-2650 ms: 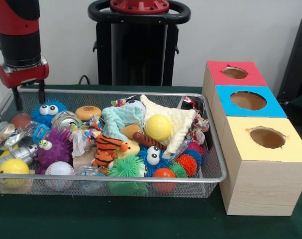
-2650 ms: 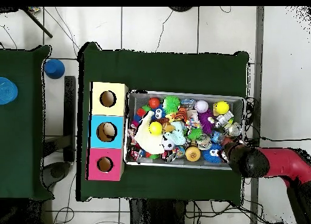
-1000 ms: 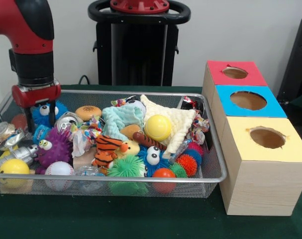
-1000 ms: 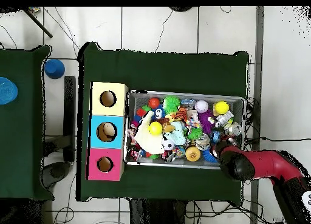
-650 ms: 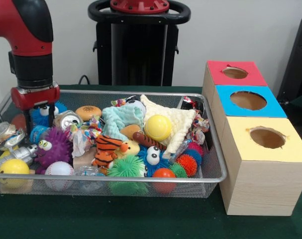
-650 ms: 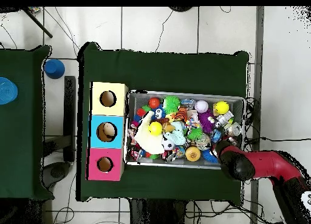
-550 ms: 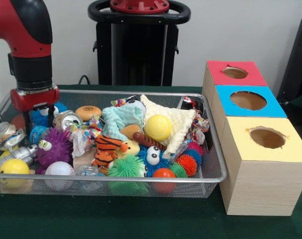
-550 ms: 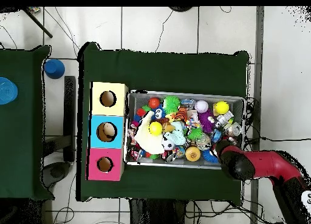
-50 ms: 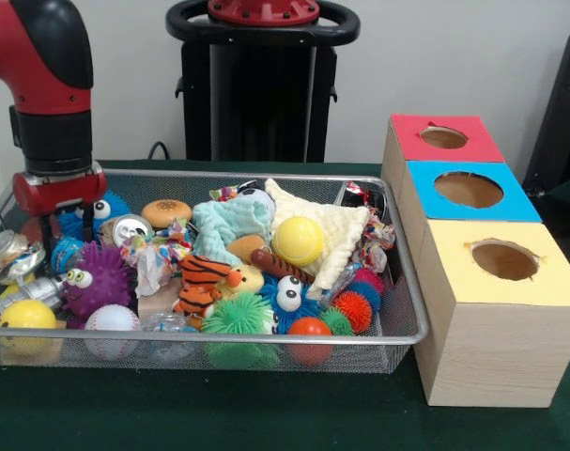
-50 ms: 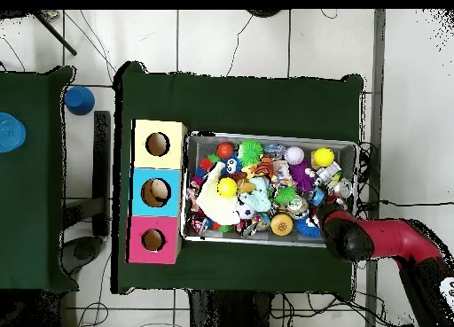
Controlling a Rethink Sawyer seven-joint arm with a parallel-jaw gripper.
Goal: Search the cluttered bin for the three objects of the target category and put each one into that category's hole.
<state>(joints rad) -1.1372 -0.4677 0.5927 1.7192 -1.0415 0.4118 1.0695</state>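
Observation:
A wire bin [image 9: 266,335] holds a heap of toys, balls, crushed cans and cloths. My gripper [image 9: 66,235] is down in the bin's back left corner, open, its fingers [image 9: 47,229] straddling a small blue item [image 9: 65,252]. A blue fuzzy toy with eyes [image 9: 104,210] sits just right of it, and a purple fuzzy toy [image 9: 95,285] just in front. A silver can [image 9: 130,228] lies beside them. Right of the bin stand three boxes with holes: red [image 9: 411,141], blue [image 9: 425,197], yellow [image 9: 454,272]. In the overhead view the gripper [image 10: 330,215] is at the bin's lower right corner.
A yellow ball [image 9: 298,241] rests on a cream cloth [image 9: 346,230] mid-bin. More crushed cans [image 9: 5,252] lie by the left wall. A yellow ball [image 9: 25,315], a baseball [image 9: 111,318] and a green spiky ball [image 9: 236,315] line the front wall. The black pedestal [image 9: 261,85] stands behind.
The gripper came over from the bin's back left rim and sank among the toys. The purple toy slid slightly left, and the blue fuzzy toy and can shifted right.

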